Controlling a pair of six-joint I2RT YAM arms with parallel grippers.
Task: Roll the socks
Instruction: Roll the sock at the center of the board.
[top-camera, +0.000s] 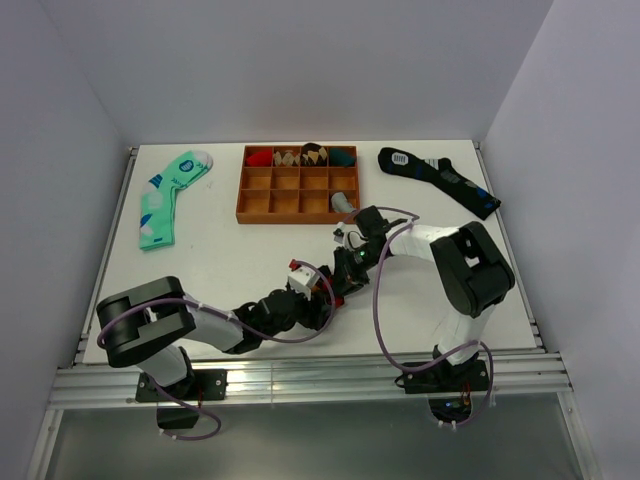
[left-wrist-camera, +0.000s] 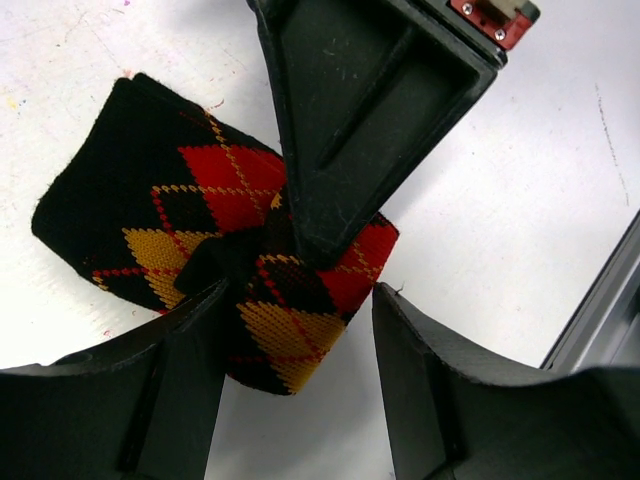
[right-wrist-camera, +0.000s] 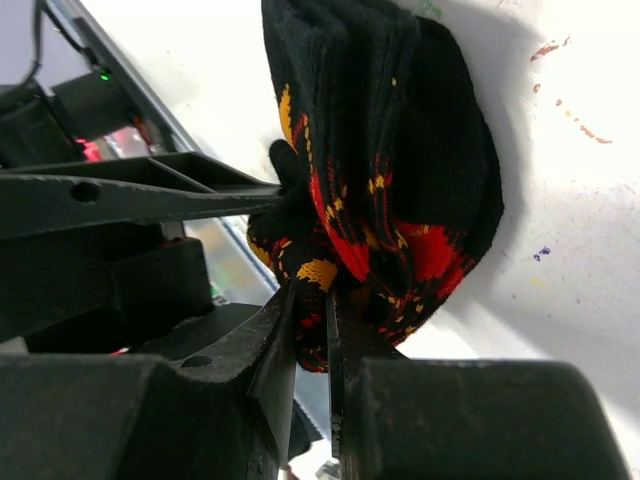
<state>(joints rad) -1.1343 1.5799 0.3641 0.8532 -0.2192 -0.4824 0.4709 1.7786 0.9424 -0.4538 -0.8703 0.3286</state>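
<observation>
White tabletop (left-wrist-camera: 520, 180) is occupied, at 5 o'clock of the wooden tray (top-camera: 290, 218), by the folded black argyle sock (left-wrist-camera: 190, 220). Its edge is clamped in the nearly closed right gripper (right-wrist-camera: 310, 300) — the left gripper (left-wrist-camera: 300, 300) is still open but closing, one finger (left-wrist-camera: 170, 380) touching fabric.

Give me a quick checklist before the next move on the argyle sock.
1. Right gripper pinching the argyle sock: ok, shut on a fold.
2. Left gripper free to regrasp: ok, open at the sock's end.
3. Sock rolled tight: not ok, one end lies flat.
4. Both socks of the pair in the bundle: cannot tell.
5. Mint green sock and navy sock out of the way: ok.
</observation>
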